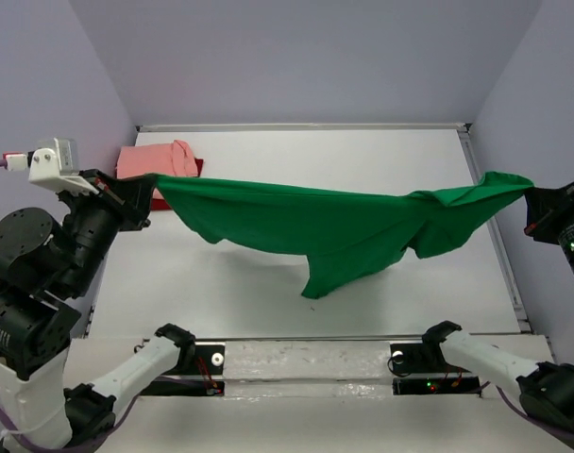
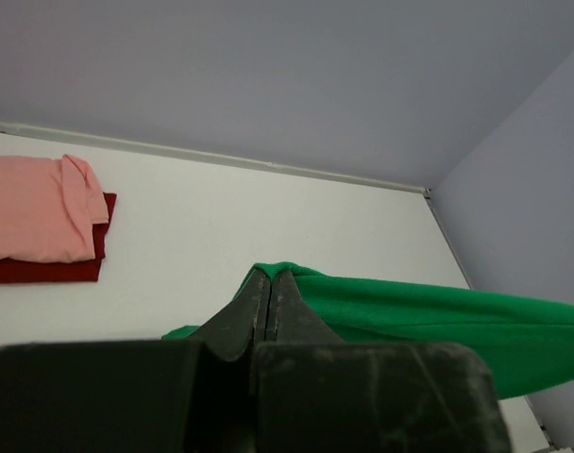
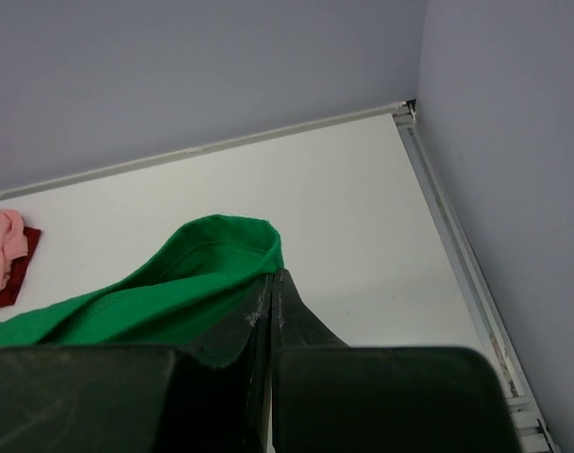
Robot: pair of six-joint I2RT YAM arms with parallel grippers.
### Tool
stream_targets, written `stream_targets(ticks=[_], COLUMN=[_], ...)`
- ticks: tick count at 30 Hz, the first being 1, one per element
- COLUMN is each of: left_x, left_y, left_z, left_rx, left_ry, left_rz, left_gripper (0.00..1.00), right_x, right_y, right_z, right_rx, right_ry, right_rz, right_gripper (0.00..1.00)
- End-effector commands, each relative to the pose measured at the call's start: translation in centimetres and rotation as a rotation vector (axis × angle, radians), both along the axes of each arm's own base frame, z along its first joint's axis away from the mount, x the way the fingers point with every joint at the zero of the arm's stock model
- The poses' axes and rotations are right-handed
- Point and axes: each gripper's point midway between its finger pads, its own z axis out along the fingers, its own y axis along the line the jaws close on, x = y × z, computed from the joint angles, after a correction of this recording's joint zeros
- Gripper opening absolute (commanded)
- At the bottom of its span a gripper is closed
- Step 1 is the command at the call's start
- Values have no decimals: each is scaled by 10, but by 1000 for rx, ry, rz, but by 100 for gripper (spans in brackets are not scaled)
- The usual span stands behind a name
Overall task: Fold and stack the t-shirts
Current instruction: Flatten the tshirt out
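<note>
Surface [image 1: 362,160]: white and flat, carrying one small pile | far-left corner: folded dark red t-shirt [image 2: 42,272] lying directly on it | on top: folded salmon pink t-shirt [image 2: 32,208] covering most of it

Dark red t-shirt [image 2: 42,272]: mostly hidden under salmon pink t-shirt [image 2: 32,208]. Right gripper [image 1: 531,195], clamping green t-shirt [image 1: 334,226]: cut by right edge.

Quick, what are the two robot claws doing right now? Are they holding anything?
Left gripper: shut on one end of the bright green cloth t-shirt, lifted in the air.
Right gripper: shut on the other end of that shirt.
</note>
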Motion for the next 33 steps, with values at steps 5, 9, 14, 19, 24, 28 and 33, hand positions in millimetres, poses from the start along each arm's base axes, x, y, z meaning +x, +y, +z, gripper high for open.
stream_targets(ticks=[5,9,14,19,24,28,33], left_x=[53,57,48,41,59,80,93], left_y=[-21,-41,-35,-3,-23,-31,-58], left_z=[14,20,15,4,-26,-39,-10], left_rx=[59,29,17,76,117,217,313], left_ry=[-13,-35,-18,33,115,141,102], left_rz=[15,-69,-56,84,25,63,82], left_gripper=[0,0,0,0,0,0,0], right_x=[39,39,26,47,92,119,118], right_y=[13,7,-11,13,62,91,94], right_z=[24,16,-2,-32,-40,-58,-31], right_rx=[-47,-74,-92,-123,-178,-330,-391], right_ry=[-20,-2,35,145,189,238,187], right_rz=[-32,-65,-136,-73,68,74,11], right_gripper=[0,0,0,0,0,0,0])
